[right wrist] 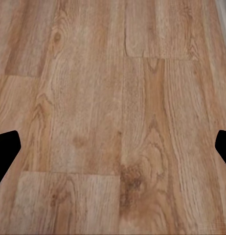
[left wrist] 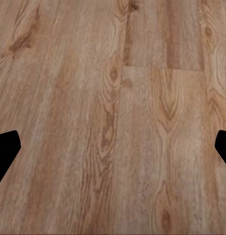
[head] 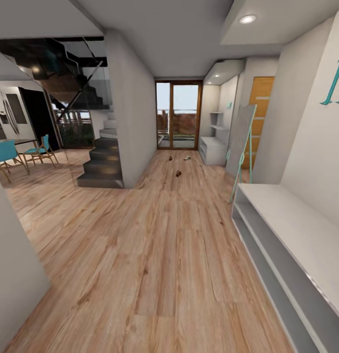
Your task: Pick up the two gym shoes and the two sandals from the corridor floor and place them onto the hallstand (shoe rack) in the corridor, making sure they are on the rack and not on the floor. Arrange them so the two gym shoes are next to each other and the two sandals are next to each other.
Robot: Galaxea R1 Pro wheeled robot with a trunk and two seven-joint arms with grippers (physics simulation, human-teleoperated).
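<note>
Far down corridor floor (head: 155, 255), shoes (head: 178, 173) lay small, well apart from you. Both end effectors (left wrist: 113, 147) (right wrist: 113, 147) spread wide, empty. Shoes likely light, bendy; grab side wall or heel.

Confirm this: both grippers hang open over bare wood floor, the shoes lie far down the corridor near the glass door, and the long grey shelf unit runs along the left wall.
One slip: in the head view the long grey shelf unit runs along the right wall, not the left. The rest holds: the left gripper and right gripper are open over wood floor, and the shoes lie far off near the glass door.
</note>
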